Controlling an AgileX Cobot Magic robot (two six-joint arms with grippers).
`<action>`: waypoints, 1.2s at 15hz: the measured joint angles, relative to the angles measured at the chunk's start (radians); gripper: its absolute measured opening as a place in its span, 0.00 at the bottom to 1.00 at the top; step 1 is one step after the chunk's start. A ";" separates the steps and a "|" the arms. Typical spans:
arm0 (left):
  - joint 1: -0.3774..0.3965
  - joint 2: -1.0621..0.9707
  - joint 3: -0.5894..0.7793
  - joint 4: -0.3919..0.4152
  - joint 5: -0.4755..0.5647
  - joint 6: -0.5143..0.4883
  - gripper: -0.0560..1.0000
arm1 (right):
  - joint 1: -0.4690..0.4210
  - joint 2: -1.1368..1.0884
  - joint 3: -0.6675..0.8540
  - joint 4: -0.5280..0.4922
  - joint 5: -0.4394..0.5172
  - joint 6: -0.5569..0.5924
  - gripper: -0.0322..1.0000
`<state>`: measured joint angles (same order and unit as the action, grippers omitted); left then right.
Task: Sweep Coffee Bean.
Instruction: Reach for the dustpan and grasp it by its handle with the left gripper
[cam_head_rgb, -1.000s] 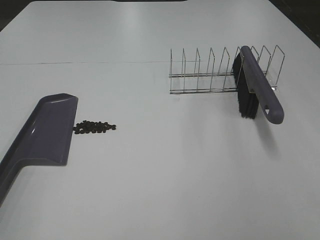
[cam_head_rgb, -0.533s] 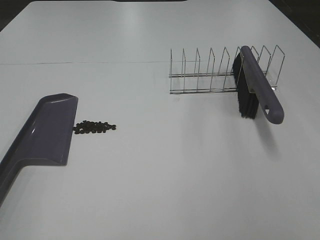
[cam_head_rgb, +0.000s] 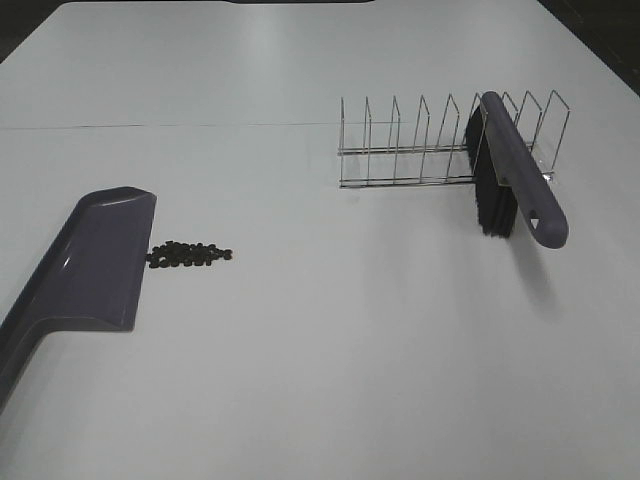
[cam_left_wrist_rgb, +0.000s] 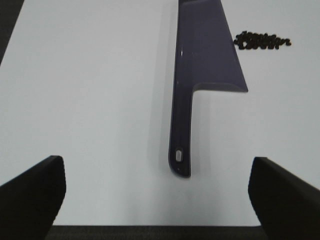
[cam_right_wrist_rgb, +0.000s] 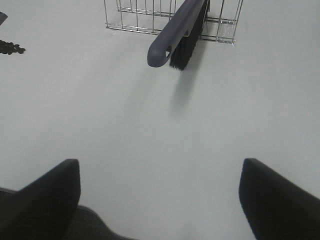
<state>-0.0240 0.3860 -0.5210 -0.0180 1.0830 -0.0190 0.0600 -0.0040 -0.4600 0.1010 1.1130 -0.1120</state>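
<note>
The coffee beans (cam_head_rgb: 190, 255) lie in a small dark cluster on the white table, just right of the purple dustpan (cam_head_rgb: 95, 262). They also show in the left wrist view (cam_left_wrist_rgb: 262, 40) and at the edge of the right wrist view (cam_right_wrist_rgb: 10, 48). The dustpan lies flat, its handle (cam_left_wrist_rgb: 181, 135) pointing toward my left gripper (cam_left_wrist_rgb: 157, 192), which is open and empty, short of the handle end. A purple brush (cam_head_rgb: 515, 175) with black bristles rests in a wire rack (cam_head_rgb: 430, 145). My right gripper (cam_right_wrist_rgb: 160, 197) is open and empty, well back from the brush (cam_right_wrist_rgb: 177, 30).
The wire rack (cam_right_wrist_rgb: 150, 15) stands at the back right of the table with the brush leaning out of it. The table's front edge shows in both wrist views.
</note>
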 joint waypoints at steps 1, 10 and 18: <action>0.000 0.056 0.000 0.000 -0.001 0.000 0.91 | 0.000 0.000 0.000 0.000 0.000 0.001 0.76; 0.000 0.424 0.000 0.008 -0.006 -0.049 0.91 | 0.000 0.000 0.000 0.000 0.000 0.008 0.76; 0.000 0.735 -0.029 0.008 -0.175 -0.083 0.91 | 0.000 0.000 0.000 0.000 0.000 0.008 0.76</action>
<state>-0.0240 1.1210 -0.5500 -0.0100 0.9080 -0.1020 0.0600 -0.0040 -0.4600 0.1010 1.1130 -0.1040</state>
